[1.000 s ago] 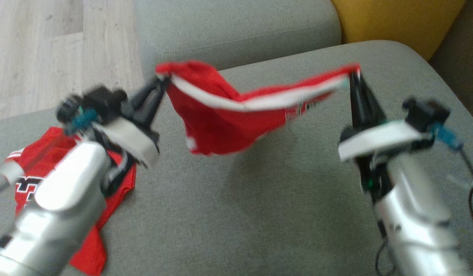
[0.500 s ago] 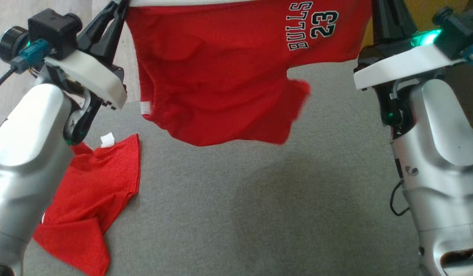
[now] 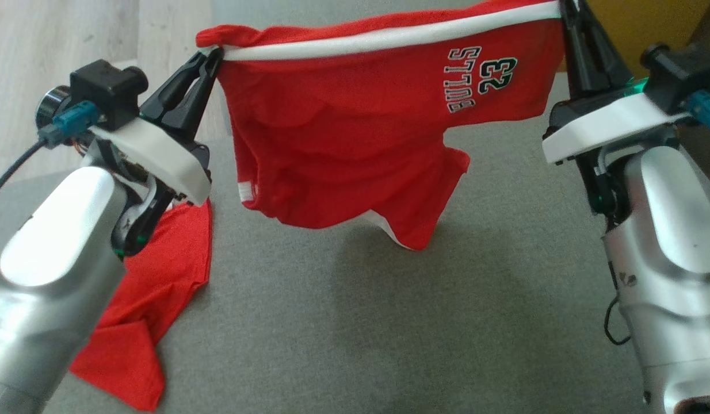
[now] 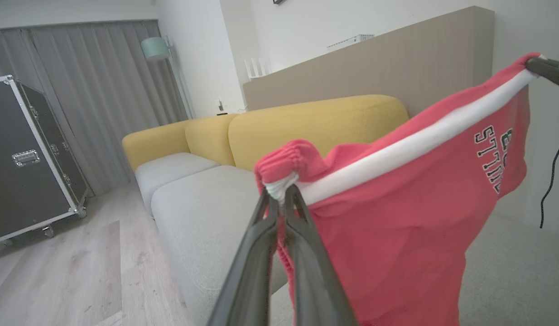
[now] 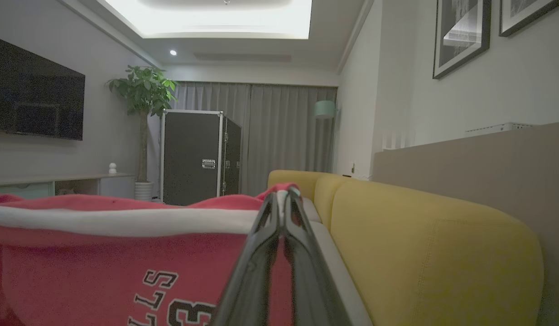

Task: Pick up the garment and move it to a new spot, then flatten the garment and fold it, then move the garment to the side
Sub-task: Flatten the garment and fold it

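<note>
My left hand [image 3: 212,56] and right hand [image 3: 563,11] both pinch the red shorts [image 3: 355,138] tight. I should pull them straight, then lower slowly onto the sofa [image 3: 389,333].

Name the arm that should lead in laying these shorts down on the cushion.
Right, probably. Both tools are shut on the shorts by the white-striped side edge, but the right tool has bare cushion below it, while the left tool's arm is over another red garment.
</note>
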